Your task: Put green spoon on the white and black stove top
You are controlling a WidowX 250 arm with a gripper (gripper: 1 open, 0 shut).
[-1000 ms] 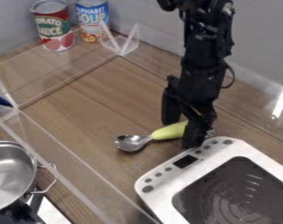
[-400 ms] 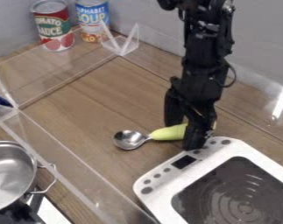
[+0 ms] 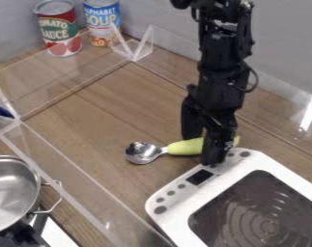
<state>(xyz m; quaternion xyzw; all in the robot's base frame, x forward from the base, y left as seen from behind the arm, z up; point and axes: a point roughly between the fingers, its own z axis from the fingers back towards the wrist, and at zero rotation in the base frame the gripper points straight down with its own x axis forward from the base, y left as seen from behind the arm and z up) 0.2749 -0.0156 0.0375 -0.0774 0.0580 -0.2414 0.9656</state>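
1. Right of centre in the frame, a black claw [image 3: 212, 145], fingers spread wide, stands at the green spoon [image 3: 184, 148], which lies on the desk [image 3: 100, 111] beside the white stove top [image 3: 242, 207].
2. Likely light and stiff, with slick plastic; best gripped across mid-handle, clear of the rounded bowl.

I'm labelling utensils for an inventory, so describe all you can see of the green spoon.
The green spoon has a yellow-green handle that looks like plastic and a shiny silver bowl that looks like metal. It lies on the brown wooden surface, bowl toward the left of the picture, just beyond the stove top's control strip. The dark gripper hides part of the handle, whose end shows past it; whether they touch is unclear. The bowl shows bright reflections.
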